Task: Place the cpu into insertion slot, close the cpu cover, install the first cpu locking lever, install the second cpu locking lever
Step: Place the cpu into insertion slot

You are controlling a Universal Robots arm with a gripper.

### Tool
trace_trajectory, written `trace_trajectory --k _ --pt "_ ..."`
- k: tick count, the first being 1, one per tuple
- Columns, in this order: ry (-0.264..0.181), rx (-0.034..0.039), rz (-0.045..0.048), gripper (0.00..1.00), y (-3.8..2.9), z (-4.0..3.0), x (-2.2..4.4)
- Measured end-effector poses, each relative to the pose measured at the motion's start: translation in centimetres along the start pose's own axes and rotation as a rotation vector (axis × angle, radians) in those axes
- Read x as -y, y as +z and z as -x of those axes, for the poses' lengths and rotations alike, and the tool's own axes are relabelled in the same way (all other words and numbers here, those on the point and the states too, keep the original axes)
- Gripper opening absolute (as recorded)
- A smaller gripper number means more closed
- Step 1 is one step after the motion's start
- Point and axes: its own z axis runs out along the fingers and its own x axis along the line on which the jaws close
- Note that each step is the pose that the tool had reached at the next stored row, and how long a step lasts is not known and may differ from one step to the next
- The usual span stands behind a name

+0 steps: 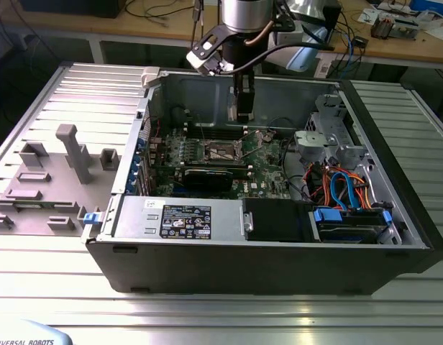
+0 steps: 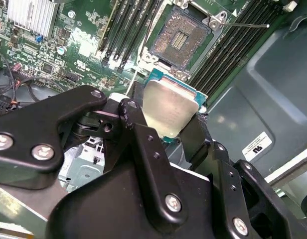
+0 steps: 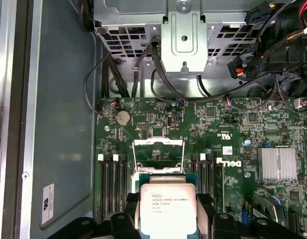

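In the exterior view the gripper (image 1: 243,115) reaches down into the open computer case (image 1: 279,266) lying on the table (image 1: 207,316), and hangs above the insertion slot (image 1: 223,151). From that camera its fingers and whatever they carry are too small and dark to make out.

In both wrist views the arm's black linkages cover the near part of the picture, and the cpu (image 2: 168,107) is partly hidden behind them. Its lower edge is cut off in the first wrist view. There the cpu (image 3: 167,209) also blocks most of the slot beneath it.

The fingers (image 2: 129,112) are closed to the chip's width and clamp the cpu by two opposite edges, its silver top facing the cameras. The chip is held in the air, clear of the slot and not yet seated.

In the second wrist view the insertion slot (image 2: 179,39) lies open and bare just beyond the chip's far edge. A thin locking lever (image 2: 248,24) sticks out beside the slot. In the first wrist view the cpu cover (image 3: 158,144) appears swung up off the slot, on its far side from the chip.
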Motion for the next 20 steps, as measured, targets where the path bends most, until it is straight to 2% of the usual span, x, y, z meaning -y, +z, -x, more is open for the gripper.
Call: trace_trajectory --k 1,2,8,20 --pt "0.009 0.0007 0.0002 0.54 1.14 -0.17 0.48" --pt "0.009 0.0006 0.0001 0.54 1.49 -0.22 0.66" --pt "0.009 0.0007 0.0002 0.54 2.96 -0.35 1.62" --pt "0.008 0.0006 0.0001 0.54 5.42 -0.34 2.16"
